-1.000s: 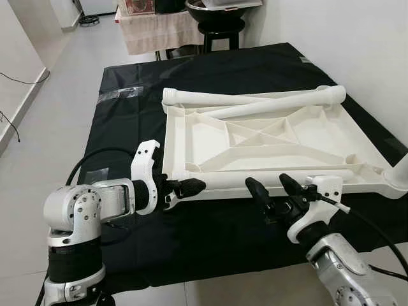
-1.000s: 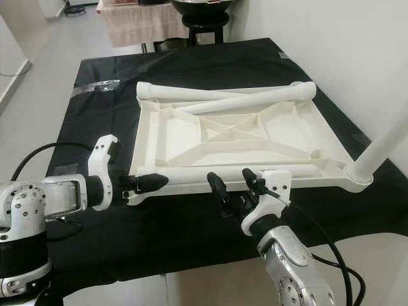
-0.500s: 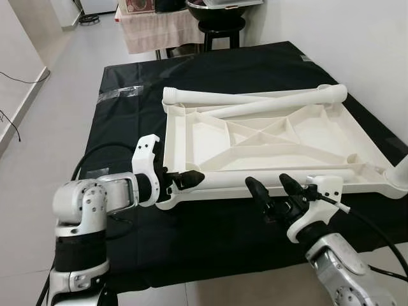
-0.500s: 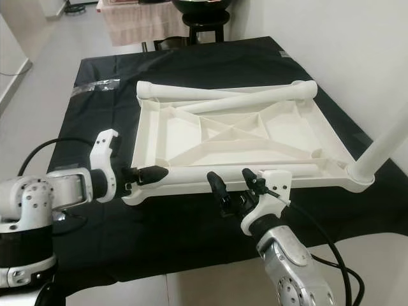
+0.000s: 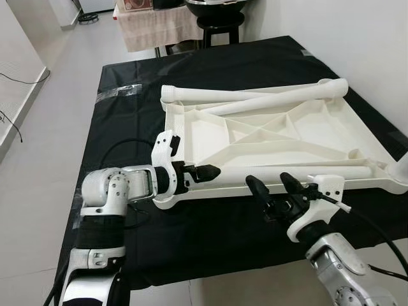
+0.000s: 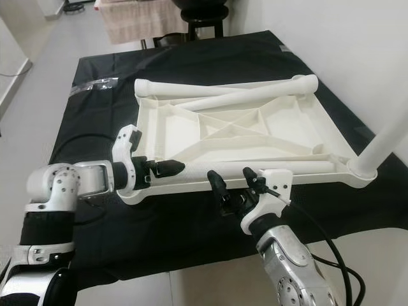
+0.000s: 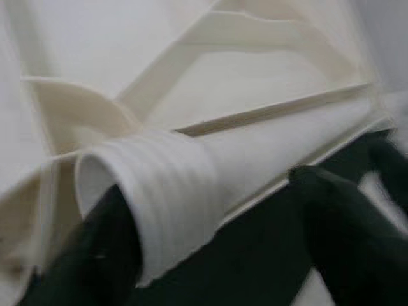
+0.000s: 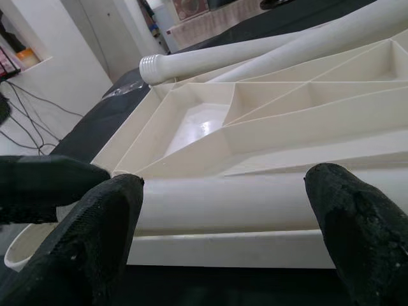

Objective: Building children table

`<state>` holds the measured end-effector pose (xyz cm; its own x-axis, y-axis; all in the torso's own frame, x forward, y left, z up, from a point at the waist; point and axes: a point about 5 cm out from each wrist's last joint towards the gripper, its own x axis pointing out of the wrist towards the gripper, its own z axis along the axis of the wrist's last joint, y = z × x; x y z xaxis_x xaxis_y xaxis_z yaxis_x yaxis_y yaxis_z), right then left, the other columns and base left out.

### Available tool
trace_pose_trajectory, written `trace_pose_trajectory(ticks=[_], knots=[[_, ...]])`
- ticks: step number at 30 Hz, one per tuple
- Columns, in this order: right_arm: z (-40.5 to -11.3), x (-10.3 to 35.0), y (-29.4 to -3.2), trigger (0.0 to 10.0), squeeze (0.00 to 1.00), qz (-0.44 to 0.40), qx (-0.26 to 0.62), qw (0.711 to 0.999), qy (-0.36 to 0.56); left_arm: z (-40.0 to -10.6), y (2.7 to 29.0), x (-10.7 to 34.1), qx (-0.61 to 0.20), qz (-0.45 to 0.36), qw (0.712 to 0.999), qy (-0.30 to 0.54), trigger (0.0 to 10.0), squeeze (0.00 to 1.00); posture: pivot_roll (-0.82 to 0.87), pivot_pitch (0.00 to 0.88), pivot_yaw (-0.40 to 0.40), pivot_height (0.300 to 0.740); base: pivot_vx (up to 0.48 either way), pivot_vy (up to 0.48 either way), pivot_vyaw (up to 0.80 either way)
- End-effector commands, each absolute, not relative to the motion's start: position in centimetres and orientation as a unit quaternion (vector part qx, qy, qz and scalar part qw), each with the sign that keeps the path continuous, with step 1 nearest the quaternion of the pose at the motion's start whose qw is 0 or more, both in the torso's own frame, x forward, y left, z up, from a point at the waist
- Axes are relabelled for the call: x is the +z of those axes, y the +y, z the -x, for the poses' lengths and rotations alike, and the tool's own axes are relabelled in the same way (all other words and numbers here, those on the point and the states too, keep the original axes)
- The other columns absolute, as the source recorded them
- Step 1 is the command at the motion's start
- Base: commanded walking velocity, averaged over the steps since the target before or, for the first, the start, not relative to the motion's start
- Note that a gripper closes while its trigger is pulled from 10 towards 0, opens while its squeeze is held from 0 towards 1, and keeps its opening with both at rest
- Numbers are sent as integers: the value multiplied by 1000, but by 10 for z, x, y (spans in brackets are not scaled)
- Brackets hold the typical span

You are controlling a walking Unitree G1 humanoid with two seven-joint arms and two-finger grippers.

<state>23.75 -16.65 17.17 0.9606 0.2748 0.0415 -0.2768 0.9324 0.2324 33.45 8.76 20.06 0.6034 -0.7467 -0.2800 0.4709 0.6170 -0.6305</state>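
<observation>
A: Entry. White tabletop [image 5: 274, 137] lies upside down, ribbed underside up, on the black surface [image 5: 127, 121]. A white leg [image 5: 280, 178] lies along its near edge, threaded end toward the robot's left. Two more legs [image 5: 255, 99] lie crossed at the far edge, and one leg [image 6: 382, 146] stands upright in the near right corner.

B: Left gripper position?

A: Left gripper [image 5: 204, 173] is at the threaded end of the near leg, by the tabletop's near left corner. In the left wrist view the fingers [image 7: 111, 255] sit on either side of the ribbed thread, the jaws spread wide open. They do not clamp it; the view is blurred.

B: Arm pose?

A: Left forearm runs roughly level over the surface, pointing toward the robot's right along the leg, elbow bent above the surface's near left edge.

B: Right side?

A: Right gripper [image 5: 275, 190] hovers just in front of the middle of the near leg, clear of it. Its jaws are spread wide and hold nothing; in the right wrist view the fingertips [image 8: 105, 223] frame the leg and the tabletop rim. The right forearm rises from below the near edge, angled up and toward the tabletop.

B: Surroundings?

A: A cloth-covered table [image 5: 153, 25] and a dark stool [image 5: 217, 25] stand beyond the surface, with a white wall [image 5: 357, 38] on the right.
</observation>
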Motion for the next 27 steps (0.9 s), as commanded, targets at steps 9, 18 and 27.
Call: trace_pose_trajectory(ticks=[9, 18, 27], knots=[[-235, 172, -161, 10000, 0, -121, 149, 981, 2, -337, 77, 202, -404, 320, 813, 272, 0, 0, -195, 161, 78, 740, 0, 0, 0], [-236, 170, -161, 10000, 0, -115, 149, 982, 4, -338, 70, 202, -419, 340, 799, 265, 0, 0, -202, 149, 75, 740, 0, 0, 0], [-246, 181, -170, 10000, 0, -151, 143, 978, -13, -338, 81, 221, -427, 349, 810, 200, 0, 0, -199, 107, 62, 740, 0, 0, 0]])
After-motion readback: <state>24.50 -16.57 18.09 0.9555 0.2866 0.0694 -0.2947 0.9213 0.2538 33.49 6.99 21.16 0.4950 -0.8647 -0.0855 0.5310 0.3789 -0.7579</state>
